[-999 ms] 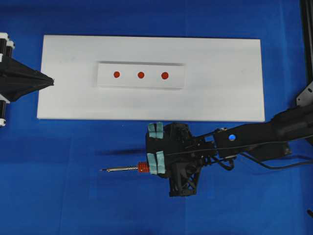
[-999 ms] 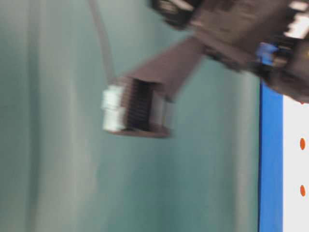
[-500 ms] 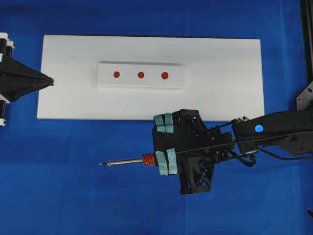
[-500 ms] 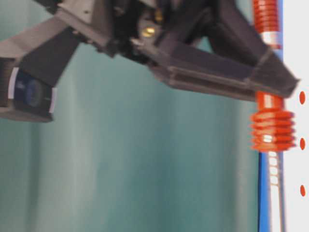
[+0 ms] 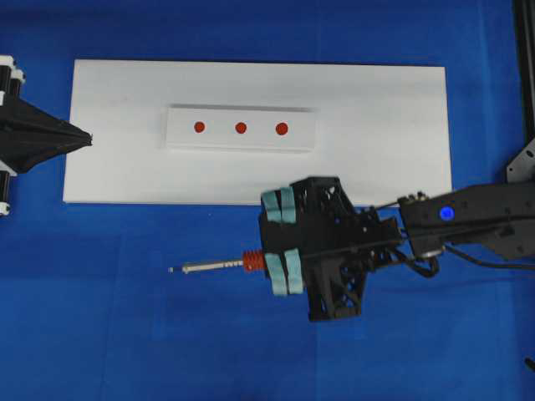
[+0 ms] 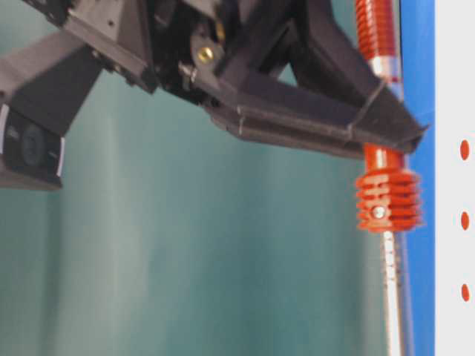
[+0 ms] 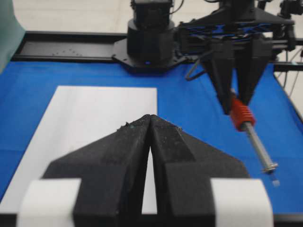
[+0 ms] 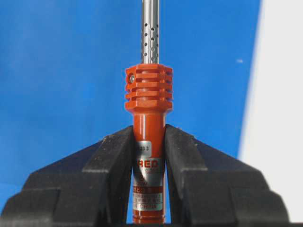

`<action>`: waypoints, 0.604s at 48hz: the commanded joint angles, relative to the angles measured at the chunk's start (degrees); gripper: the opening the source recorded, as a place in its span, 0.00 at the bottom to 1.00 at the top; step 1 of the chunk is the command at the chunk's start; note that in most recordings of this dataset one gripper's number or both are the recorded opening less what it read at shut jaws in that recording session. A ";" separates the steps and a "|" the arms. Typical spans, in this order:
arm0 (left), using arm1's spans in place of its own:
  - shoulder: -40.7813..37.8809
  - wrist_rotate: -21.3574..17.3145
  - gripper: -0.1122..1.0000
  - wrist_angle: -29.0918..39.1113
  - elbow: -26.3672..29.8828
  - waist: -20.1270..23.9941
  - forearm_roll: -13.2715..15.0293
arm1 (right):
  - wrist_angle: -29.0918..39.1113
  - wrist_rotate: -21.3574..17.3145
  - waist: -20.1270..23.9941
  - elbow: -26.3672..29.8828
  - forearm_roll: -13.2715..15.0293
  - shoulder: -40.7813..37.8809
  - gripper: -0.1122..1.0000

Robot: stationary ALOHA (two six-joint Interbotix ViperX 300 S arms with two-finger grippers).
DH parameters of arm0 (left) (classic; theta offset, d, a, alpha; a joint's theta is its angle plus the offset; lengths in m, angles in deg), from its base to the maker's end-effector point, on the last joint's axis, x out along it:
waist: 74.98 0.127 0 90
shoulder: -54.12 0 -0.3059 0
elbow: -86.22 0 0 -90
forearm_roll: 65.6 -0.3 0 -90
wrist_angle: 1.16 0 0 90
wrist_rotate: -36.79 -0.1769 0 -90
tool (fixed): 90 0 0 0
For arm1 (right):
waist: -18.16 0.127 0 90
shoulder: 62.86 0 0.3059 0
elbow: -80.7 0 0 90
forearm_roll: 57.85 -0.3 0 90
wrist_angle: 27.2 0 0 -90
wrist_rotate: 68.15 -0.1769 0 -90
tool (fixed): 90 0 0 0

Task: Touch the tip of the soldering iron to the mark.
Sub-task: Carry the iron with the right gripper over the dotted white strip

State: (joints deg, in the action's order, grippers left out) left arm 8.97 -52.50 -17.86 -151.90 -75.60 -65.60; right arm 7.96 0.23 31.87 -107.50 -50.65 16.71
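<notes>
The soldering iron (image 5: 226, 265), with a red-orange handle and a silver shaft, is held level above the blue cloth with its tip (image 5: 172, 269) pointing left. My right gripper (image 5: 266, 261) is shut on its handle (image 8: 148, 94), just behind the ribbed collar. Three red marks (image 5: 241, 128) sit in a row on a raised white strip (image 5: 241, 142). The tip is in front of the board and apart from all three marks. My left gripper (image 5: 90, 138) is shut and empty at the board's left edge, its fingertips (image 7: 150, 117) closed together.
The strip lies on a large white board (image 5: 376, 167) on blue cloth (image 5: 125, 334). The right arm (image 5: 468, 221) stretches in from the right, over the board's front right corner. A black frame rail (image 5: 525, 67) runs along the right edge.
My right gripper has carried the soldering iron a little toward the board's front edge and lifted it well up. The left gripper has not moved.
</notes>
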 commanded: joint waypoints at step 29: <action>-0.18 0.26 0.10 0.00 0.62 0.18 -0.18 | 1.49 13.36 -18.81 -0.26 4.48 3.87 0.16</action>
State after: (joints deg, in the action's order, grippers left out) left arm 8.97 -52.33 -17.50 -151.98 -75.60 -65.69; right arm 9.81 12.71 14.21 -108.82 -46.34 18.73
